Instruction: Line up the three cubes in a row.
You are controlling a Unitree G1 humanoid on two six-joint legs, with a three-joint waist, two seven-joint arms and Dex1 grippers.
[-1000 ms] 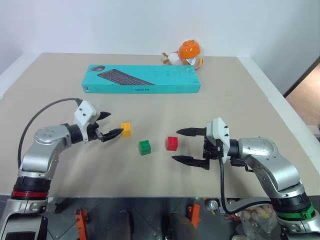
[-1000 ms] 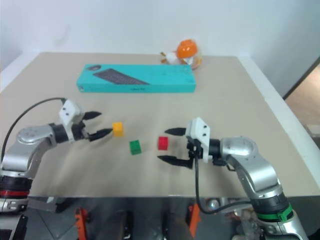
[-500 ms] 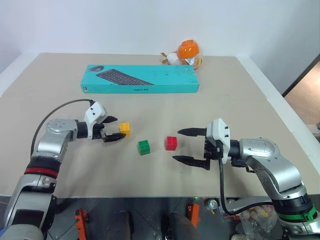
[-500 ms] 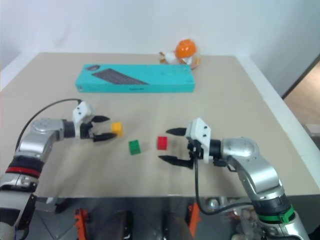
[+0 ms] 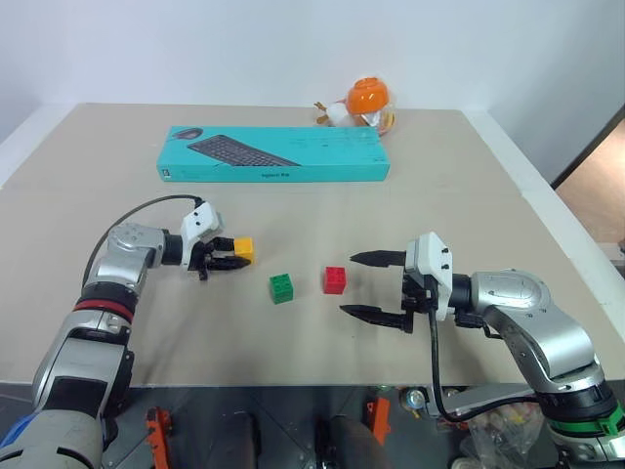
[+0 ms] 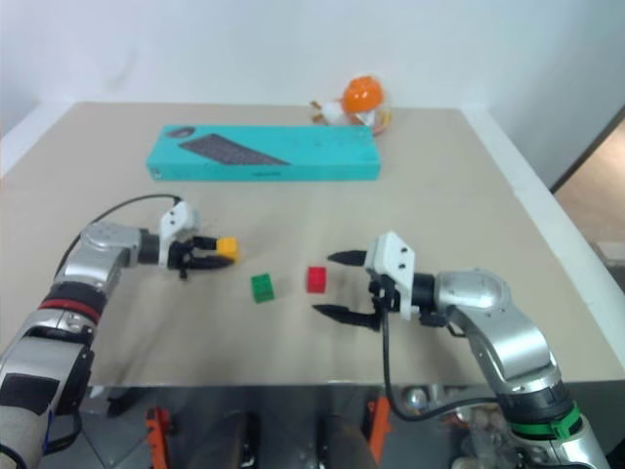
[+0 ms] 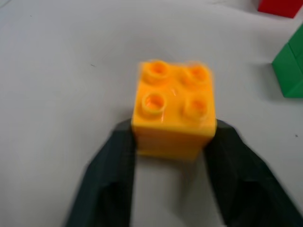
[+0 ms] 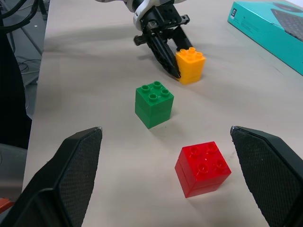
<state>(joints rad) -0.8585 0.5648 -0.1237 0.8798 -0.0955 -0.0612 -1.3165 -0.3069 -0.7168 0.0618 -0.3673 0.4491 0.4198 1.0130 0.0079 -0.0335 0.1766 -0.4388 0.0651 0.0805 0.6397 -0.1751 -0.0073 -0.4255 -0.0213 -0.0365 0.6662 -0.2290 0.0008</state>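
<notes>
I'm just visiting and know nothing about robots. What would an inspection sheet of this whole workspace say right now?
Surface: beige table, bare around the cubes.
Job's things: yellow cube, green cube and red cube stand upright and apart, not in a straight row.
Clutter: teal keyboard box at the far side; orange and white toy beyond it.
Grippers: left gripper shut on the yellow cube, a finger on each side; right gripper open, beside the red cube, holding nothing.
Cables: black cable arches over the left arm; another hangs under the right arm.
Surroundings: white wall behind; floor beyond the table's right edge.
</notes>
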